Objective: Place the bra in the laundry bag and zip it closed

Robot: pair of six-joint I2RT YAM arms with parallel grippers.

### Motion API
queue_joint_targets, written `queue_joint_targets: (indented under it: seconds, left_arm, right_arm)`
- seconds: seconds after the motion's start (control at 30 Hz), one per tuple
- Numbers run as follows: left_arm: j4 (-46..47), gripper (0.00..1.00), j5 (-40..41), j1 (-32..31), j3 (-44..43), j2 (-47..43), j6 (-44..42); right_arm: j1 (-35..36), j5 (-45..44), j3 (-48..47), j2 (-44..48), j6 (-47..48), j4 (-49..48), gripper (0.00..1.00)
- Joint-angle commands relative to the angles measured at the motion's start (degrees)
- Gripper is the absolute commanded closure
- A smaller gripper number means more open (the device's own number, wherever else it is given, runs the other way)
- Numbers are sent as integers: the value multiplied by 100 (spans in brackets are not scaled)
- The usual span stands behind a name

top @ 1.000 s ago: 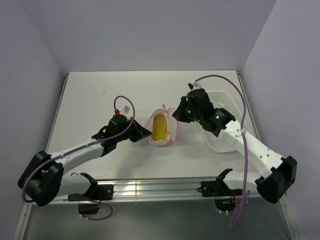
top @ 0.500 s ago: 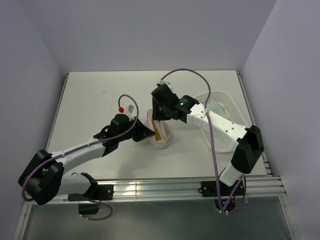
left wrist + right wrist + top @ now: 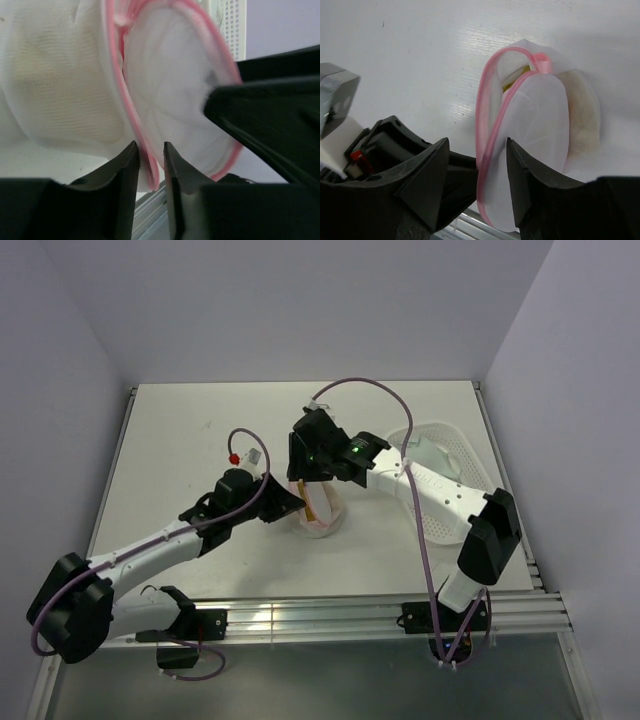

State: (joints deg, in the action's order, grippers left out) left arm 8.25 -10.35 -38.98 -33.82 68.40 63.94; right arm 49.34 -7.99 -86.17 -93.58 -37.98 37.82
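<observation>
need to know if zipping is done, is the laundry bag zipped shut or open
Open: in the right wrist view the laundry bag shows its pink rims gaping apart, the yellow bra visible between them.

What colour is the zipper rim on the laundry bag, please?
Pink, running around the white mesh laundry bag; the right wrist view shows it best.

Even bright overhead light; soft shadows; left wrist view blurred close-up.
</observation>
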Motion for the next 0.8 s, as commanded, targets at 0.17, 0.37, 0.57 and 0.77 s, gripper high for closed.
queue_joint_targets:
  seconds: [0.17, 0.37, 0.57, 0.77]
  left_arm:
    - [-1315, 38, 1350, -13, -45, -1205, -338]
    - [-1950, 37, 1949, -22, -37, -1672, -383]
    - [-1511, 36, 1826, -57, 341, -2242, -382]
    - [-1256, 40, 1773, -66, 394, -2402, -435]
  right_arm:
    - [-56, 289, -497, -486, -289, -477, 43]
    - [-144, 333, -462, -468, -429, -583, 42]
    - [-214, 368, -348, -301, -570, -741, 41]
    - [-258, 377, -348, -117, -588, -733, 41]
